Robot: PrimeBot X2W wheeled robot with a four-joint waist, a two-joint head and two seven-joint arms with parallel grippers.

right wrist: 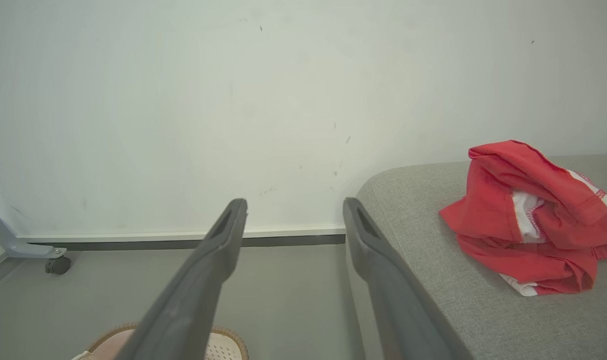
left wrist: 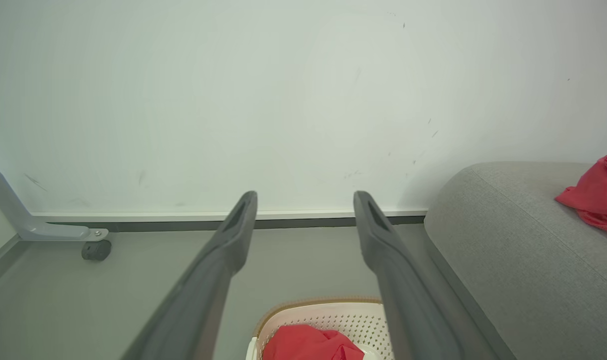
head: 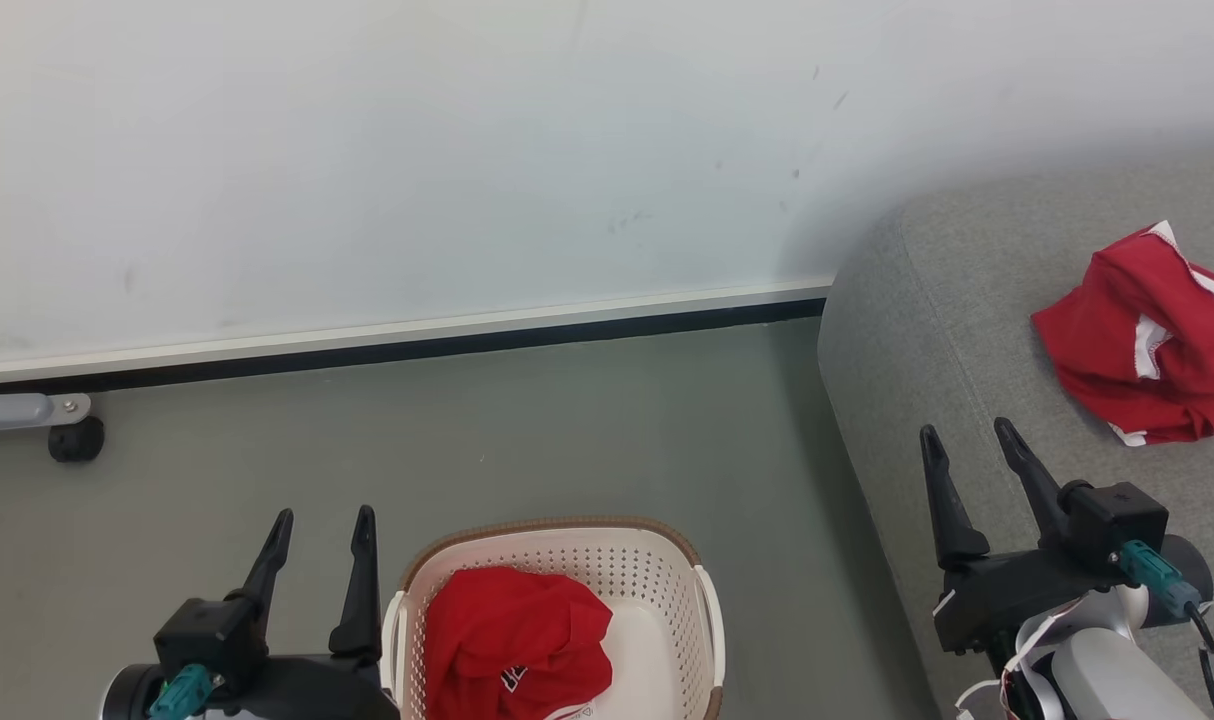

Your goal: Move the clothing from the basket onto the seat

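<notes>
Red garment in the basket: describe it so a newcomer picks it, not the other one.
Find the grey sofa on the right; on the floor to its left stands a cream basket with perforated sides and a brown rim. The garment is the crumpled red heap inside it, toward its left side. The other red garment lies up on the sofa and shows white trim.

place: home-like room | signs: grey sofa seat [head: 947, 330], laundry basket [head: 547, 527], bare white wall [head: 367, 150], grey floor [head: 567, 430], castor [head: 75, 438]
</notes>
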